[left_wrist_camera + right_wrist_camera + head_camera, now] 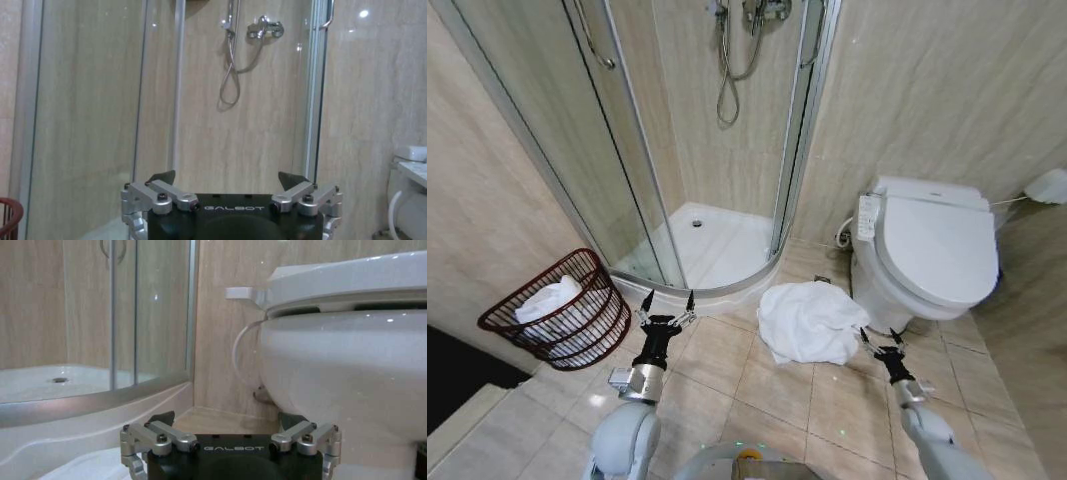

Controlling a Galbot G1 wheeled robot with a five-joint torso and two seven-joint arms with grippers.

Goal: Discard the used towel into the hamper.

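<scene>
Beige floor tiles [727, 390] fill the lower part of the head view, bathroom setting, marbled beige walls all round.

Nearest, lower left of frame: left gripper [667, 299] held low over the tiles, jaws spread wide, nothing between them. Left wrist view confirms it, left gripper [227, 176] with both black tips well apart, facing the shower glass.

Lower right of frame: right gripper [878, 338], jaws apart, empty, tips just beside the edge of the towel. Right wrist view: right gripper [227, 416] open, toilet bowl close ahead.

Centre of frame: white towel [810, 322], crumpled heap on the floor, lying between the shower base and the toilet [932, 252].

Left of frame, mid-height: hamper [587, 330], dark red-brown wire, standing upright by the wall, a white cloth [549, 299] already inside. Well apart from the towel on the floor.

Farthest, top centre: shower enclosure [717, 240], curved glass, white tray, hose and mixer on the back wall.
</scene>
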